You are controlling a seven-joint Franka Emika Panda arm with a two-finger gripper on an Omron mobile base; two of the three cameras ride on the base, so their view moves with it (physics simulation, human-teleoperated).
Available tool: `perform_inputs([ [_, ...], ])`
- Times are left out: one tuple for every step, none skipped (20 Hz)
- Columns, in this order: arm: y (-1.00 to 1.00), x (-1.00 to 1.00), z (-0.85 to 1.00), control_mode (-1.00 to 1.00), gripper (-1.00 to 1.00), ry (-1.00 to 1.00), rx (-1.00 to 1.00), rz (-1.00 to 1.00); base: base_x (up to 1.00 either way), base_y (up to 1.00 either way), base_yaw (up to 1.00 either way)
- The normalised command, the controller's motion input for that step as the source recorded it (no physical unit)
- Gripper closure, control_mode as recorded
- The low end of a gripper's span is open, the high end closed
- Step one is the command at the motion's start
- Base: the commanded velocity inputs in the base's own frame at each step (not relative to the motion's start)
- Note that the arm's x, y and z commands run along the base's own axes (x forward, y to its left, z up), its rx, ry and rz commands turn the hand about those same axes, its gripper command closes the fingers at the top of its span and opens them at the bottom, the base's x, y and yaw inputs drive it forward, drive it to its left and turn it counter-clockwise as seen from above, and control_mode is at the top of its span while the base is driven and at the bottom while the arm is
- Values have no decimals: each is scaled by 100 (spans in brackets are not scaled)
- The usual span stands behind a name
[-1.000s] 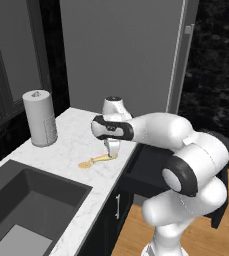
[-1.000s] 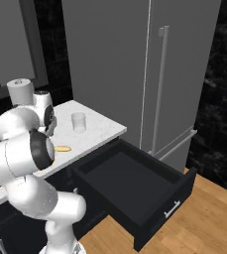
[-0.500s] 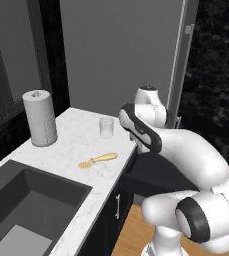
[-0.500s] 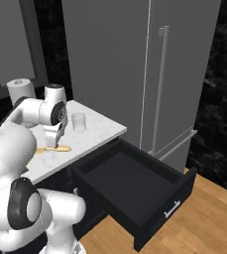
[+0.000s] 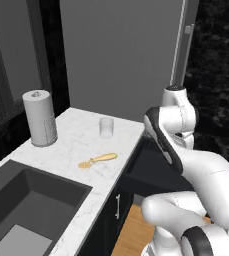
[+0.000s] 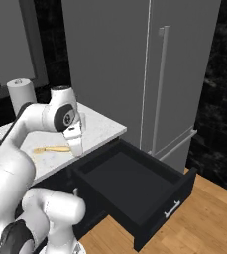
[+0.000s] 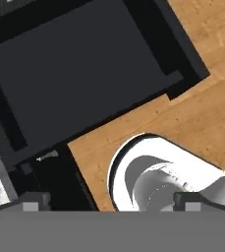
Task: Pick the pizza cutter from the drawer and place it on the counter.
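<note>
The tan pizza cutter (image 5: 98,160) (image 6: 53,149) lies flat on the white marble counter (image 5: 71,145) (image 6: 102,130), between the sink and the cup, with nothing touching it. My gripper (image 6: 78,147) (image 7: 110,200) hangs open and holds nothing, just past the counter's edge and above the near corner of the pulled-out black drawer (image 6: 135,183) (image 7: 79,74). It is to the right of the cutter and apart from it. In the hand view the drawer's dark inside shows nothing in it.
A translucent cup (image 5: 106,127) and a paper towel roll (image 5: 40,117) (image 6: 22,94) stand on the counter. The dark sink (image 5: 26,210) is at the near left. A grey fridge (image 6: 154,74) rises behind the drawer. Wooden floor (image 7: 192,98) lies below.
The arm has swung from just above the cutter on the counter to over the open drawer. The cutter stays lying where it was. The jaws stayed open.
</note>
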Motion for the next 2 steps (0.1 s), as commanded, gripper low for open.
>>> perform_inputs([
  [-100,-46,26,-100,-100,0,0,42,0,0,0],
  [-100,-44,26,-100,-100,0,0,43,0,0,0],
])
